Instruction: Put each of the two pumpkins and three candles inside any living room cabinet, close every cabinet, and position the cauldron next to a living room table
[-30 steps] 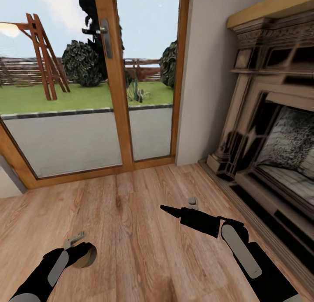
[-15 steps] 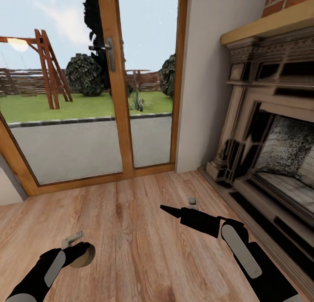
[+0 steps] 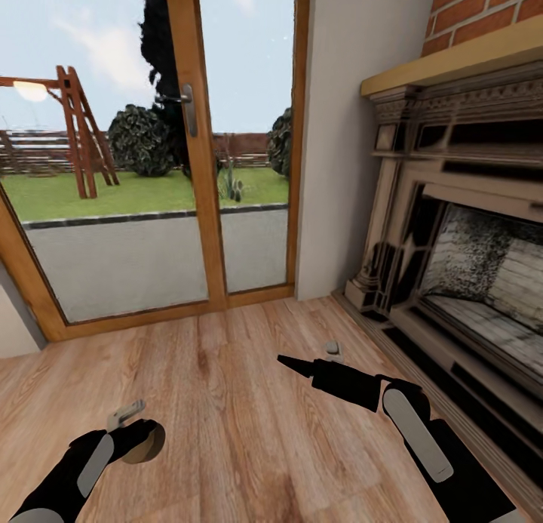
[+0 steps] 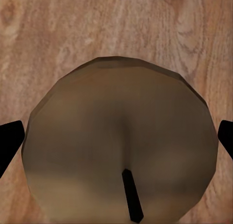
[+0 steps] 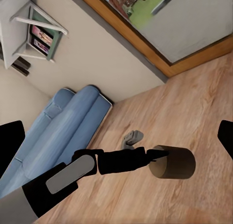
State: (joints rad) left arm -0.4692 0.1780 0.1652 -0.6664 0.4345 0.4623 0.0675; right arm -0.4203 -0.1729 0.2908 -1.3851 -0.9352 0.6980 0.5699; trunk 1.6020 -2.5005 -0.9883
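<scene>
Over the wood floor (image 3: 249, 402), the left gripper (image 3: 136, 436) fingers grasp a brown candle (image 4: 121, 146); the right gripper (image 3: 290, 363) fingers are spread.

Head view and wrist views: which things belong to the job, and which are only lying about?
Of the job: candle, gripped in the left tool; right tool, open and empty.
Just around: fireplace, glass door, blue sofa, wall shelf.
</scene>
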